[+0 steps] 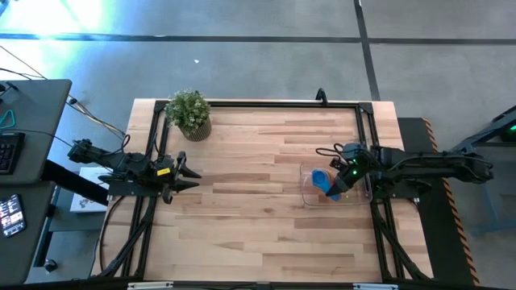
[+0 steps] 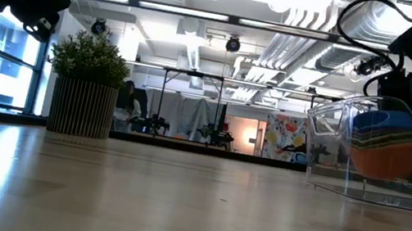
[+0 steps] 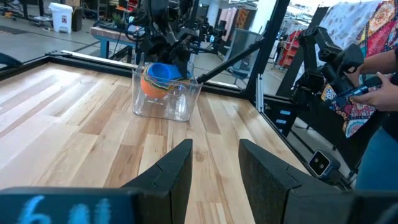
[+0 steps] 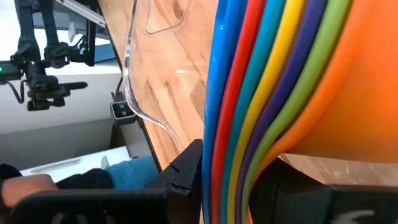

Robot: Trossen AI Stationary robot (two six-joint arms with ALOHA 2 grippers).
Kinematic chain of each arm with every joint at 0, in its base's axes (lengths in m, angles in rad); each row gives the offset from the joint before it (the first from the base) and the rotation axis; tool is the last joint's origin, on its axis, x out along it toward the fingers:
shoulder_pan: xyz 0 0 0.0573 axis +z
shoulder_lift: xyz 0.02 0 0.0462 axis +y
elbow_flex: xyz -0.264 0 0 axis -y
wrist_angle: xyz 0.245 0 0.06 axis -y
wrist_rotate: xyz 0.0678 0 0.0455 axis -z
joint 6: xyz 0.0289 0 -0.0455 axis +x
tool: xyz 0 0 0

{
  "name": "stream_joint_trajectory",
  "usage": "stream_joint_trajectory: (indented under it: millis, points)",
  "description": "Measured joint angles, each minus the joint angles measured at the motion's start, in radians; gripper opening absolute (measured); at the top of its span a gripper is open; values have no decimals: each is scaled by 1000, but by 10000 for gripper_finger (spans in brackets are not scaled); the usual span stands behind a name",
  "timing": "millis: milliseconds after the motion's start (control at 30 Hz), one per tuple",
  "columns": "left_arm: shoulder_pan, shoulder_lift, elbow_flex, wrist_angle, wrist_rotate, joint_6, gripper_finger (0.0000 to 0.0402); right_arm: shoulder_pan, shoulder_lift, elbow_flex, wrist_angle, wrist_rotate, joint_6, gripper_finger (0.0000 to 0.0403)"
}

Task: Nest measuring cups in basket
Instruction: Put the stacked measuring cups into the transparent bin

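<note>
The measuring cups [image 2: 399,150] are sitting as one nested stack, orange bowl outermost and blue on the inside, with the rims of the others showing as coloured bands between them. The stack is lying tilted on its side inside the basket [image 1: 310,192], the clear tub that is standing near the right edge of the worktop [image 1: 258,201], about midway along that edge. Nesting them is keeping the whole set compact enough to fit one end of the tub.

The right gripper [image 1: 339,187] is reaching down into the basket from the right edge, and its fingers [image 4: 186,168] are looking narrowly parted, pinching the stack by the handles. From the wrist camera the banded edges are running right between the dark fingers, so I judge it is holding the stack while settling it against the tub floor. Gripping at the handles seems to be keeping all the cups together instead of letting the inner ones slide out.

The left gripper [image 1: 187,173] is waiting well apart, over the left edge of the worktop, its fingers [image 3: 165,177] spread and holding nothing, pointing across at the basket. A potted plant [image 1: 189,113] is standing near the far left corner, clear of the action. Beyond the near edge a person's hand [image 3: 379,96] is holding a device.

The job is looking close to done; what remains is letting go cleanly without tipping the stack.
</note>
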Motion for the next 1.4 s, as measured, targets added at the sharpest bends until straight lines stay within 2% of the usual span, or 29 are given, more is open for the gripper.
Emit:
stream_joint_trajectory:
  millis: [367,633,1000,1400]
  points:
    - [0,0,0,0,0,0,122,0,135,0,44,-24,-44,73]
    - [0,0,0,0,0,0,122,0,159,0,53,-32,-54,80]
    - [0,0,0,0,0,0,122,-1,159,0,57,-32,-58,117]
    - [0,0,0,0,0,0,122,-1,157,0,43,-13,-61,197]
